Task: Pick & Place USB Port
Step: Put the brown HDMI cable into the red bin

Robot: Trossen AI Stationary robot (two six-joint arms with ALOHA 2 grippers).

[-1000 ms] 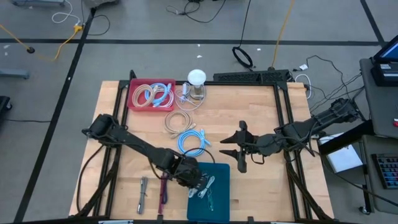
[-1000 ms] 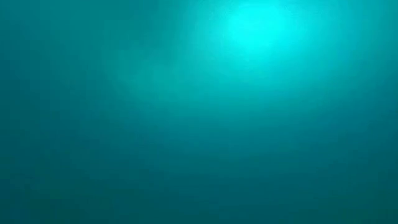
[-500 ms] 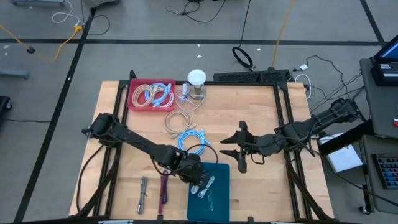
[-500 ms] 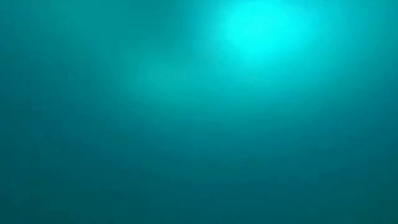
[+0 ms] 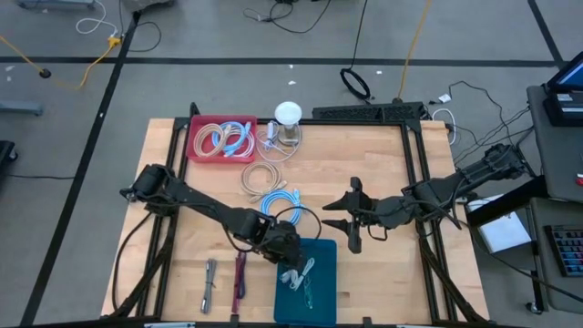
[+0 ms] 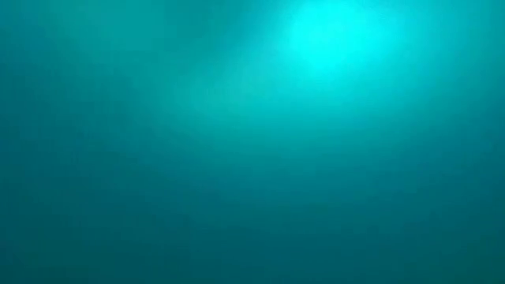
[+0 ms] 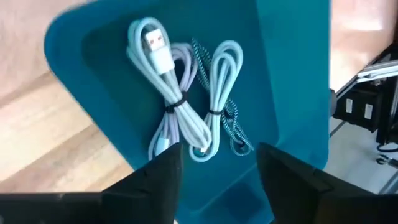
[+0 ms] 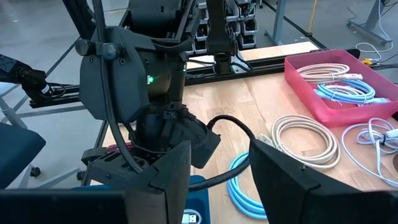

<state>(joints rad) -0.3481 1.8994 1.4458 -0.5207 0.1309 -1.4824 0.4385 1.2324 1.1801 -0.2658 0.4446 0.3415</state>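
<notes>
Cables are already lying in the teal tray (image 5: 319,290) near the front edge of the table (image 5: 383,178). In our left wrist view we see two small bundles side by side, a pale USB cable (image 7: 166,93) with its plug showing, and a speckled cable (image 7: 222,99) touching it.

Our left gripper (image 5: 290,264) hangs above the tray's back part, and its jaws are apart with nothing between them. So we think the drop is done here, and the job now is to back away well.

We should lift straight up first, so our fingers (image 7: 155,180) do not catch a loop and drag a bundle out. Only when we are clear of the tray rim should we swing toward the next cable.

More cables wait farther back: a blue coil (image 5: 278,207) near our arm, a cream coil (image 5: 258,177) behind it, and a few in the pink tray (image 5: 196,141). The blue coil lies close to our arm, so we must pass over it, not through it.

Our right gripper (image 5: 342,221) waits beside the teal tray, jaws apart and empty. We should keep well away from it.

The low view shows only teal, so it tells us nothing.
</notes>
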